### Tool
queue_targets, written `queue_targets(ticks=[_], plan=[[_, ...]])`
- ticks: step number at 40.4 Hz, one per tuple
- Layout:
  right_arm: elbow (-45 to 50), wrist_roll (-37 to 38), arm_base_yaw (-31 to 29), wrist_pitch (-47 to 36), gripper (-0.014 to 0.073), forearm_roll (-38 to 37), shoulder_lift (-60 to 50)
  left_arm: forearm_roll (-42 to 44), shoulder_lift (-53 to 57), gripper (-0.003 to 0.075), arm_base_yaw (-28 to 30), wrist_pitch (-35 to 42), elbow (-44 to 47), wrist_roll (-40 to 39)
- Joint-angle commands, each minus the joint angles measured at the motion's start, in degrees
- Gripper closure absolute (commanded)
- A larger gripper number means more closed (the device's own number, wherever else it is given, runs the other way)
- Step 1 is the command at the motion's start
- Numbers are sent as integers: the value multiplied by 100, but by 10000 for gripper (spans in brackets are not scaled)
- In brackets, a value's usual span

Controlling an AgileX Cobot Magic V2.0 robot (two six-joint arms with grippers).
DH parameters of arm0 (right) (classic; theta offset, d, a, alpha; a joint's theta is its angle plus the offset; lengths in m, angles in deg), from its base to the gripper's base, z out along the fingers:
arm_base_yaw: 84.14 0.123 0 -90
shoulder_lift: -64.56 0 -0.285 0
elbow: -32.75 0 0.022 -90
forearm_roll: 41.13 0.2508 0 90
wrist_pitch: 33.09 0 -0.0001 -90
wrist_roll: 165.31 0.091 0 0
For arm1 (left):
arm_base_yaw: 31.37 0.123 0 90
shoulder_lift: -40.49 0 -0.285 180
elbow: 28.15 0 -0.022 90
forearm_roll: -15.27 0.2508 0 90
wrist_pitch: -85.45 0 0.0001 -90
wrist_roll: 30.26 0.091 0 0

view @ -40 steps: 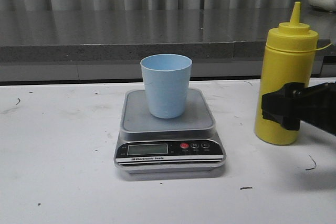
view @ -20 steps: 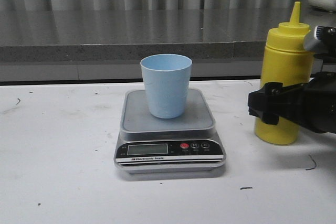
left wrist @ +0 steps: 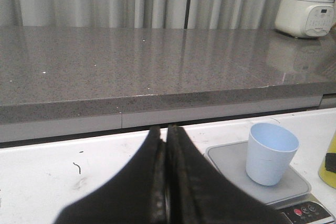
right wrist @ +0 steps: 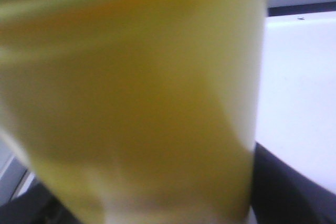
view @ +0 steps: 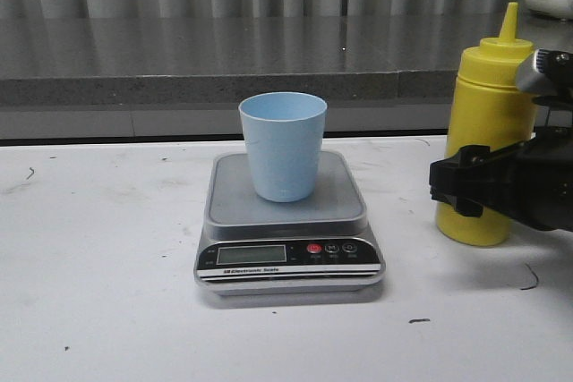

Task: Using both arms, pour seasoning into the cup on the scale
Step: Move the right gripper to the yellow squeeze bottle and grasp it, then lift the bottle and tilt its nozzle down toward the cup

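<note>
Seasoning [view: 484,123] now tilts slightly, right gripper [view: 466,187] clasping it

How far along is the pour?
Done: pale blue plastic cup stands on the silver digital scale. In hand: right gripper is at the tall yellow squeeze bottle, which stands on the table. Left: lifting, pouring. Left gripper is shut, idle.

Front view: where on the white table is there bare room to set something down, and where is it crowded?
The widest bare patch is the table left of the scale, out to the picture's left edge. A narrower strip runs in front of the scale. It is crowded at the right, where the right gripper sits at the seasoning bottle. The cup occupies the scale's platform.
</note>
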Motion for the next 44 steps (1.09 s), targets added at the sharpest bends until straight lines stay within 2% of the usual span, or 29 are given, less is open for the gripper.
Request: queue_targets(ticks=[1,14,29,38,44], plan=[[-83,-345,-15,-837,357,1,-310,-49,-59,740,5,457,-151,-57],[-261,-2295,-15,-350,357,1,-1243,-49,-59,740,5,457,-151,-57],[-1440,-4773,-15,1546,357,1,-1570,-49,-59,740,5,457,-151,-57],[-1877,-6063,-15,1659,358,1,-1553,-49,-59,740,5,457,-151,-57],[-2114,-7209,-10,1671,359,1,-1548,-49,-59,740,5,457,-151,-57]])
